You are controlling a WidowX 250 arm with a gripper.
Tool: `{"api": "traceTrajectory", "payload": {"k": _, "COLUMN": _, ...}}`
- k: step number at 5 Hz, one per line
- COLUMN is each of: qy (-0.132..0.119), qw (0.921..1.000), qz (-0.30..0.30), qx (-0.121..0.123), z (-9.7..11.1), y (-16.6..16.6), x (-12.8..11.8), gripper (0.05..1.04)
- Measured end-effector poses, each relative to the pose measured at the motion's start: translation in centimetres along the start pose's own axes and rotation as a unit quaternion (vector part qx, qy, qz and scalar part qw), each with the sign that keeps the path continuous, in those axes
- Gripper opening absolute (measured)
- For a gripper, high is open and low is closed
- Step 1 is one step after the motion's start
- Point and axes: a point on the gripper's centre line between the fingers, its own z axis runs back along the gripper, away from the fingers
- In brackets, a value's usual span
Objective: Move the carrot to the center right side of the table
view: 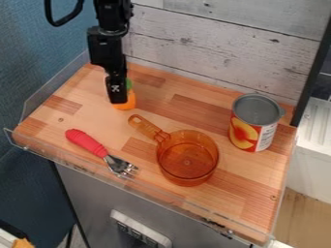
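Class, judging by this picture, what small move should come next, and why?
Probably line the tool up with the carrot and secure a hold: the tool partly hides the carrot, so any grip is unclear, and the carrot is well away from center right.

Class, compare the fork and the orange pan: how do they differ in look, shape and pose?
The fork pairs a solid red handle with a shiny metal head, while the orange pan is see-through all over.
The fork is slender and ends in tines; the orange pan has a deep, round bowl.
The fork lies on its length, whereas the orange pan stands upright, opening upward.
Shared: each has one handle, pointing toward the picture's upper left.
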Motion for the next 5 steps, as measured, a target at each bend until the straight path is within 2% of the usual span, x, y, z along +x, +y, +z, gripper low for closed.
{"api": "traceTrajectory", "payload": {"k": 1, "qy": -0.004, "qw": 1.0, "qz": -0.001, "qx": 0.004, "z": 0.0, "y": 0.1, "x": 0.1, "gripper": 1.001}}
{"api": "traceTrajectory", "payload": {"k": 2, "qy": 0.005, "qw": 1.0, "qz": -0.001, "qx": 0.008, "z": 0.1, "y": 0.3, "x": -0.3, "gripper": 1.0}}
{"api": "traceTrajectory", "payload": {"k": 4, "qy": 0.062, "qw": 0.9974, "qz": -0.008, "qx": -0.036, "z": 4.7, "y": 0.0, "x": -1.1, "gripper": 1.001}}
{"api": "traceTrajectory", "payload": {"k": 5, "qy": 0.069, "qw": 0.9942, "qz": -0.012, "qx": -0.082, "z": 6.4, "y": -0.4, "x": -0.5, "gripper": 1.0}}
